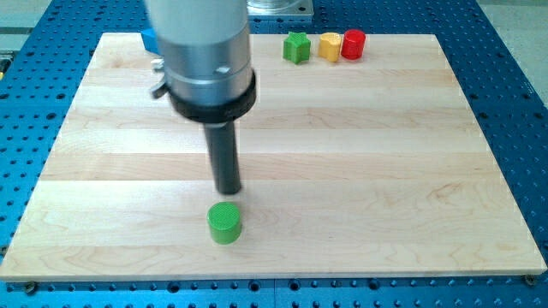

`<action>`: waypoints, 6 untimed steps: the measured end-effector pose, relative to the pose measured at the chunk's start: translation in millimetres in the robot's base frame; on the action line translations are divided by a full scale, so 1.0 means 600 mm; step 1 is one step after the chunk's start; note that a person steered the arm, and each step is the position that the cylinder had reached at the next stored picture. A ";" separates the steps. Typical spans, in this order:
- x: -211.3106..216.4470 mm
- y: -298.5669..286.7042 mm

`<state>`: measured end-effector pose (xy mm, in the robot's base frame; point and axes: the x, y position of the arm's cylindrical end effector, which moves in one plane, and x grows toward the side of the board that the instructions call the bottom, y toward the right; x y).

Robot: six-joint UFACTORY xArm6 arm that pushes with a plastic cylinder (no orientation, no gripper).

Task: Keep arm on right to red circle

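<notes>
Red circle (354,44) (upright cylinder) sits top right, touching yellow block (330,46).

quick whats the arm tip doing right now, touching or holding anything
My tip: no gripper, holds nothing; just above the green cylinder in the view, contact unclear, far from the red cylinder.

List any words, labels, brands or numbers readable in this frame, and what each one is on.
None: no text can be read anywhere.
The green round block, green star block, yellow block and red round block are plain.
The wooden board and the arm's grey housing above my tip show no markings.
</notes>
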<state>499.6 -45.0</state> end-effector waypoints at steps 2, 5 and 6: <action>-0.082 0.136; -0.201 0.356; -0.269 0.412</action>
